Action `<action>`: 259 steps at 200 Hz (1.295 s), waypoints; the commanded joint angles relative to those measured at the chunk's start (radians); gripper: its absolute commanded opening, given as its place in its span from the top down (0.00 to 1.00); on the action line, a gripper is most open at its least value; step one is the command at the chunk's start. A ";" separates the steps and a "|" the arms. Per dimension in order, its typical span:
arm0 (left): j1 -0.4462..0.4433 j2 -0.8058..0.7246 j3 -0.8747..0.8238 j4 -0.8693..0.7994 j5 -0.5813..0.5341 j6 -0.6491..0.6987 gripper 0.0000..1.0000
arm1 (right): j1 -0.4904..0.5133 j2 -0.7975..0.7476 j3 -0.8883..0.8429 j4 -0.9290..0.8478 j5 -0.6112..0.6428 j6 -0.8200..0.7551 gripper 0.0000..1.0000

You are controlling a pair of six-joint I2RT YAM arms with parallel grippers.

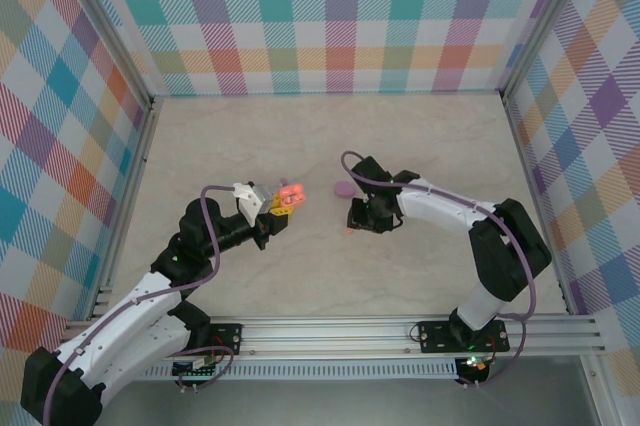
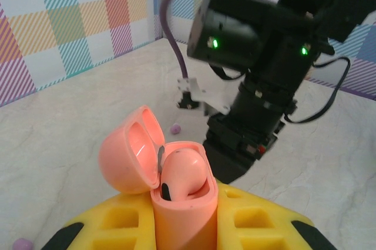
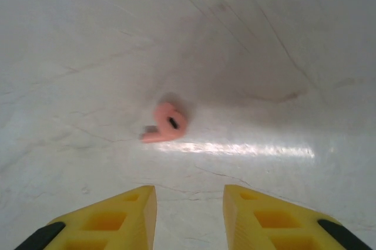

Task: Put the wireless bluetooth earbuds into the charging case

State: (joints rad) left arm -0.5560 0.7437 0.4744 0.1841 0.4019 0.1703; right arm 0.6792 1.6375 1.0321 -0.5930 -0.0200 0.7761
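My left gripper (image 2: 185, 218) is shut on a salmon-orange charging case (image 2: 182, 209), held upright above the table with its lid (image 2: 126, 153) hinged open to the left. One salmon earbud (image 2: 185, 171) sits in the case. In the top view this case (image 1: 290, 196) is left of centre. A second salmon earbud (image 3: 166, 124) lies on the table just ahead of my right gripper (image 3: 189, 209), which is open and holds nothing. From above, the right gripper (image 1: 360, 216) hangs over that earbud (image 1: 349, 231). A lilac earbud (image 2: 175, 128) lies on the table beyond the case; another lilac bit (image 2: 22, 243) is at the lower left.
A closed purple case (image 1: 343, 188) lies on the table between the two grippers. The right arm (image 2: 258, 85) stands close in front of the held case. Checked walls (image 1: 320, 16) enclose the beige table (image 1: 320, 286) on three sides.
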 commanded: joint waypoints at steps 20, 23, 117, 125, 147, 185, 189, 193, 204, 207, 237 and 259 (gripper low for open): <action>-0.007 -0.026 0.007 -0.027 0.023 0.026 1.00 | 0.029 0.056 -0.021 0.086 0.016 0.201 0.65; -0.007 -0.027 0.008 -0.030 0.023 0.028 1.00 | 0.032 0.063 -0.017 0.083 0.018 0.201 0.65; -0.007 -0.032 0.001 -0.032 0.003 0.021 1.00 | 0.035 0.163 0.046 0.072 0.032 0.175 0.69; -0.007 -0.028 0.003 -0.031 0.003 0.023 1.00 | 0.035 0.166 0.052 0.071 0.031 0.174 0.69; -0.007 -0.014 0.007 -0.029 0.006 0.026 1.00 | 0.036 0.170 0.062 0.073 0.029 0.170 0.72; -0.007 0.003 0.009 -0.025 0.009 0.036 1.00 | 0.035 0.141 0.071 0.061 0.042 0.178 0.75; -0.007 0.005 0.010 -0.025 0.009 0.036 1.00 | 0.036 0.136 0.070 0.059 0.046 0.179 0.75; -0.007 0.005 0.010 -0.024 0.009 0.038 1.00 | 0.036 0.129 0.069 0.058 0.049 0.181 0.75; -0.007 0.006 0.010 -0.021 0.008 0.040 1.00 | 0.036 0.111 0.061 0.062 0.056 0.189 0.75; -0.007 0.006 0.010 -0.020 0.006 0.039 1.00 | 0.035 0.108 0.059 0.066 0.057 0.191 0.75; -0.007 0.006 0.009 -0.023 0.008 0.043 1.00 | 0.036 0.114 0.072 0.070 0.050 0.186 0.71; -0.007 0.001 0.009 -0.033 0.007 0.045 1.00 | 0.036 0.150 0.096 0.053 0.048 0.168 0.70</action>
State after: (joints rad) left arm -0.5560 0.7509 0.4747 0.1478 0.4015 0.2001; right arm 0.7086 1.7729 1.0889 -0.5312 0.0193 0.9569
